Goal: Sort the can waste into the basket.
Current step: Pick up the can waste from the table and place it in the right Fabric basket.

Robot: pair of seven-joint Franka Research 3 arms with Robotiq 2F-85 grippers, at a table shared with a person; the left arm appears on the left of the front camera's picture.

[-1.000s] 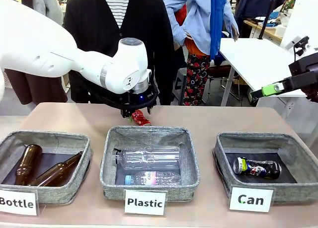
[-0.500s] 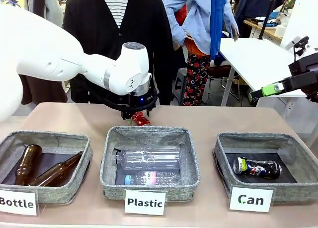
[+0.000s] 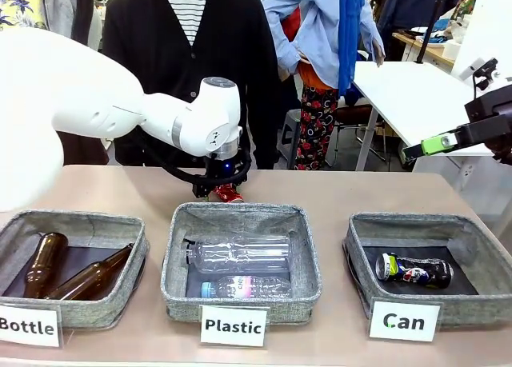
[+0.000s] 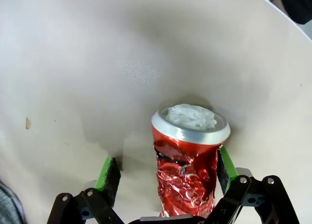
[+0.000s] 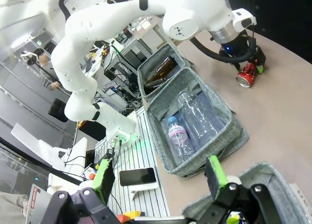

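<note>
A crushed red can lies on the table behind the middle bin. My left gripper has come down over it, and in the left wrist view the can lies between the open green-padded fingers, close to the right-hand one. The jaws are not shut on it. The grey basket labelled "Can" stands at the front right and holds one crushed dark can. My right gripper hovers open and empty high at the right, above the basket.
A "Plastic" bin with clear bottles stands in the middle, right in front of the red can. A "Bottle" bin with brown glass bottles is at the left. A person in a black cardigan stands at the far edge.
My left arm has lowered and its wrist has turned, bringing the gripper down around the red can. The right arm has not moved.
</note>
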